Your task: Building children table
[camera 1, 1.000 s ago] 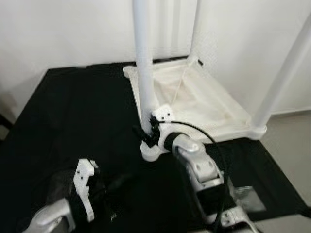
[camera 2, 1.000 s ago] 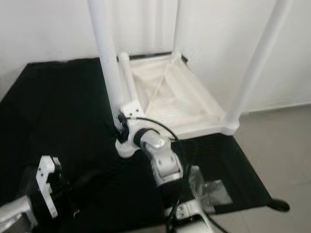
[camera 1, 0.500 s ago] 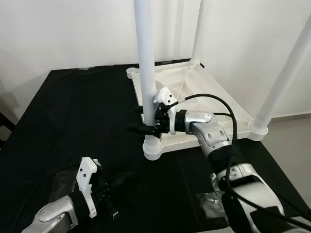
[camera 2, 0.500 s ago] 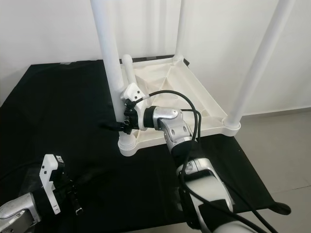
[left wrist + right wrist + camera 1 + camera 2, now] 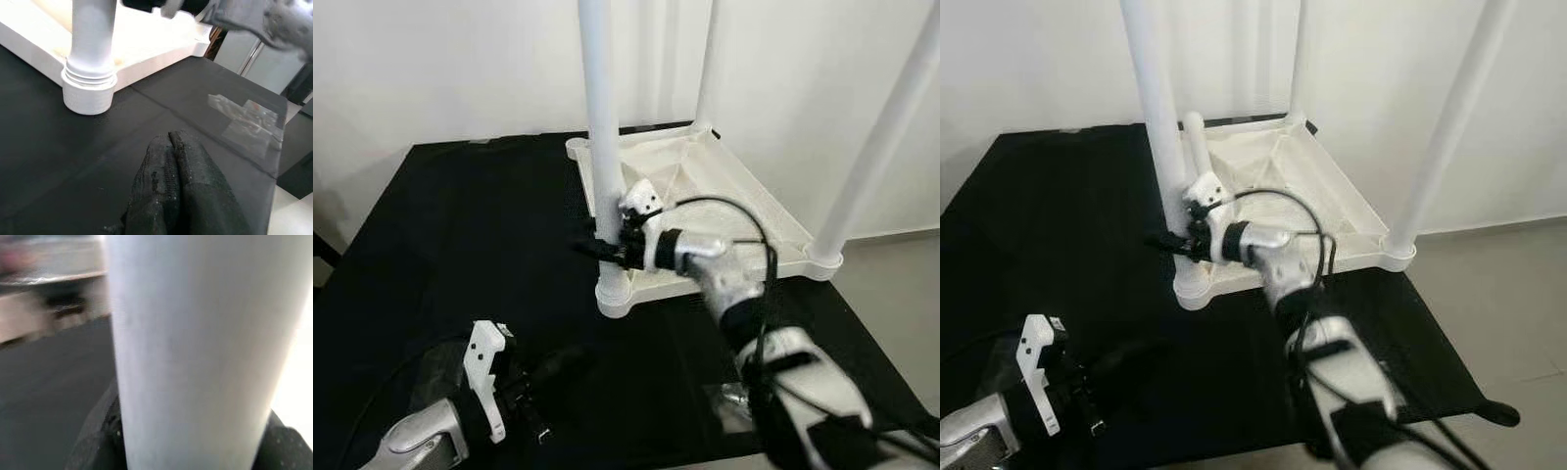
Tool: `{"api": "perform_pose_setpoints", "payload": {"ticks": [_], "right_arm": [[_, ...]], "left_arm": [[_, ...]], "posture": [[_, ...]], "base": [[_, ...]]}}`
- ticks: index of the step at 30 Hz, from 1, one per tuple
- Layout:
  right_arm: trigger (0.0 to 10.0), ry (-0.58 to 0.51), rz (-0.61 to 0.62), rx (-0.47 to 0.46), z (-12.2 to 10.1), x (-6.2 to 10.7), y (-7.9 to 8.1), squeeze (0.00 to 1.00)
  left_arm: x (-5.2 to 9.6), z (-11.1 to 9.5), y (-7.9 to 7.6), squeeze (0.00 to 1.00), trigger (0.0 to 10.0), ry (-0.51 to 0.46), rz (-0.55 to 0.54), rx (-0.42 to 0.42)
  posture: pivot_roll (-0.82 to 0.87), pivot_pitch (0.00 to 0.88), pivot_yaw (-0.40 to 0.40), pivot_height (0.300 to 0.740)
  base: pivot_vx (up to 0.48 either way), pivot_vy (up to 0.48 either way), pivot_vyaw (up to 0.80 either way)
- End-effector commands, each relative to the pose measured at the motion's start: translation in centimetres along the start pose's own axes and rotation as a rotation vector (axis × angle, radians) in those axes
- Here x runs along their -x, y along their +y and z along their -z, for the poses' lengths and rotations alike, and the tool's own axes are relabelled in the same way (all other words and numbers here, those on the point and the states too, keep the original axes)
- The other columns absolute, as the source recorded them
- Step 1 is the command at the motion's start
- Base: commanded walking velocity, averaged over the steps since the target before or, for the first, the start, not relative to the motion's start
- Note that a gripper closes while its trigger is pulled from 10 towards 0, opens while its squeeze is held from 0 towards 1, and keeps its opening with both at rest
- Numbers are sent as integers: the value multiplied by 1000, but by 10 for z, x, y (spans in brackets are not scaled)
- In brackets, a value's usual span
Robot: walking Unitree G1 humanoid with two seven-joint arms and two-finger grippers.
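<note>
White plastic table leg (image 5: 603,147), stiff, light and probably slick, stands socketed in the upturned children's table (image 5: 756,217) on the black tabletop (image 5: 460,225), right end effector (image 5: 595,249) clamped low around it, left end effector (image 5: 173,161) closed, idle.

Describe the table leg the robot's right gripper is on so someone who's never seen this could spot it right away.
An upturned white children's table lies on a black cloth, its legs pointing up. The one you want is the white leg at the corner nearest the robot, on the robot's left side. It alone has the right gripper closed around it, just above its ribbed collar.
</note>
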State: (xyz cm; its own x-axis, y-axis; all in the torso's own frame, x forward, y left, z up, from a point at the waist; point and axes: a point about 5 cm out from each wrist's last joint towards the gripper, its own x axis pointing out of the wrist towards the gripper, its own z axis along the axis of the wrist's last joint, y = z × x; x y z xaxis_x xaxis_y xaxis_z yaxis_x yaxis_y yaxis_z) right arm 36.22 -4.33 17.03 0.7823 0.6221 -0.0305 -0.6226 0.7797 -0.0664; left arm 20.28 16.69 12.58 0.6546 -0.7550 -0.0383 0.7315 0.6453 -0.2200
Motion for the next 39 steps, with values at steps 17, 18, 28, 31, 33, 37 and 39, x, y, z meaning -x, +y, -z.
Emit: {"api": "perform_pose_setpoints", "payload": {"ticks": [17, 18, 28, 31, 33, 37, 39], "right_arm": [[10000, 17, -27, 11, -7, -3, 8, 1000], [10000, -6, -85, 2, -14, -4, 6, 1000], [10000, -30, -530, 148, -36, -2, -4, 0], [10000, -3, -613, 148, -38, -2, -10, 0], [1843, 6, -647, 128, -38, -3, -11, 0], [0, 11, -658, 125, -37, -3, -11, 0], [0, 11, -652, 115, -35, -2, -12, 0]], "left_arm": [[0, 1, 0, 0, 10000, -10, -18, 0], [0, 1, 1, 0, 10000, -9, -18, 1], [-1, 2, 3, 0, 10000, -5, -17, 0], [-2, 2, 4, 0, 10000, -4, -19, -1], [-2, 2, 4, 0, 10000, -4, -19, -2], [-2, 2, 4, 0, 10000, -4, -19, -2], [-2, 2, 4, 0, 10000, -5, -19, -1]], "posture": [[10, 54, -12, 740], [10, 51, -12, 740], [10, 40, -3, 740], [14, 39, -1, 740], [15, 39, 0, 740], [13, 42, 0, 740], [13, 44, 1, 740]], "base": [[0, 0, 0], [0, 0, 0], [0, 0, 0], [0, 0, 0], [0, 0, 0], [0, 0, 0], [0, 0, 0]]}}
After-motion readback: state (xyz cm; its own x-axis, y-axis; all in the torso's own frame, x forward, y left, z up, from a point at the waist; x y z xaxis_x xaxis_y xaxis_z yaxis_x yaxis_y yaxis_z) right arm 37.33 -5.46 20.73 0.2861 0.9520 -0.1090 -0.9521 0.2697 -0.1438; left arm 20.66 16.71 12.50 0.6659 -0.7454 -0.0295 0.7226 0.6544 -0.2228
